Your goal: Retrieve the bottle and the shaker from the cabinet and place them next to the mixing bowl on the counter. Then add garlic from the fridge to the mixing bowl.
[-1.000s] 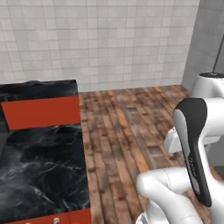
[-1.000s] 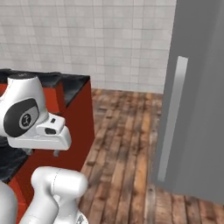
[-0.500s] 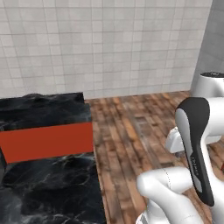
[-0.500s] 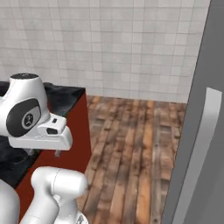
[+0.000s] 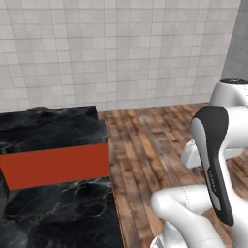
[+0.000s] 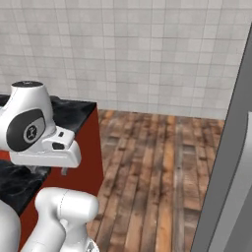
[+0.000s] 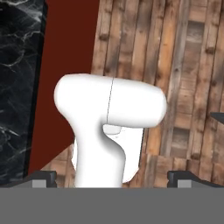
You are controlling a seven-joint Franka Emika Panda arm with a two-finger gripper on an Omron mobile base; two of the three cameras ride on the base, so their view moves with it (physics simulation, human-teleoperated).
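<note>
- Along the left of both base views the black marble table point(image 5: 53, 126) is being shown with its red cabinet front below — nothing of the task is lying on the visible stretch, so bottle, shaker and bowl cannot be placed from these pictures.
- At the right edge of the right base view the grey fridge point(image 6: 231, 162) is being brought into reach; judged from the task, the garlic is being kept inside it, unseen.
- Over the plank floor point(image 7: 183, 65) the gripper point(image 7: 112, 179) is being carried spread fully wide and empty — apparently so that it is ready for a handle or a bulb.
- The arm is being held folded close, probably for safe driving.
</note>
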